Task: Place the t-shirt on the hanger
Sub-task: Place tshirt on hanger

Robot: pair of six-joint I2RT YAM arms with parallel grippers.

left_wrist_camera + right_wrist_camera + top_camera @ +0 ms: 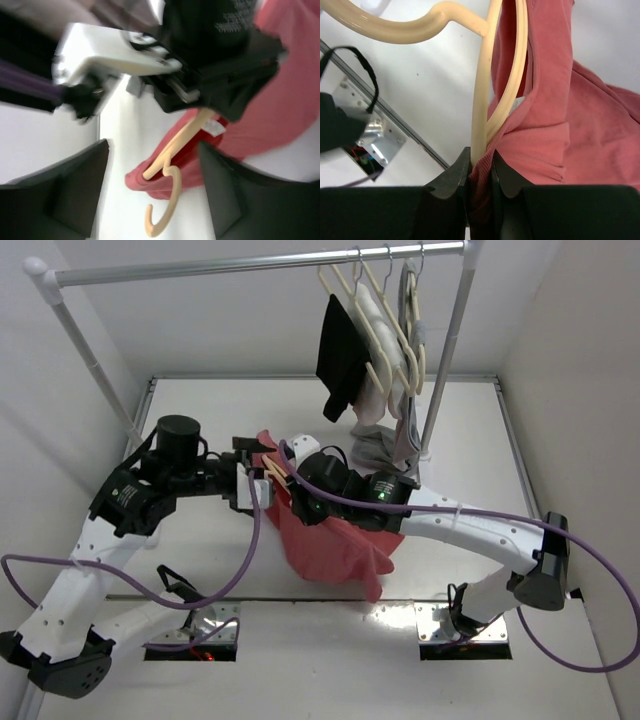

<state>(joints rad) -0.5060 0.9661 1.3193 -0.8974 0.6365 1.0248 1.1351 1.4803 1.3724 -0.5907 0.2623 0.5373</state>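
Here the right gripper [480,161] has its jaws pressed together on the lower end of the hanger [481,100], and a fold of the t-shirt [545,130] is pinched in the same grip, touching the tan bar. In the right wrist view the hanger goes up from the jaws as two thin bars, and its curved hook bends to the left at the top. The red cloth lies against the right bar and spreads to the right of it. A small white label [520,103] shows on the cloth just beside the bars. How far the hanger is inside the t-shirt, I cannot tell.

The left gripper [152,150] has its jaws spread wide. Its two dark fingers [75,195] stand on each side of the hook and do not touch it; this view is blurred.

From above, both grippers meet over the middle of the white table [250,420], the left one just beside the right one. Most of the t-shirt spreads under the right arm, toward the near edge.

At the back, on the rail [250,268], some cream hangers [385,325], a black garment [340,355] and a grey garment [375,448] hang, well apart from the grippers
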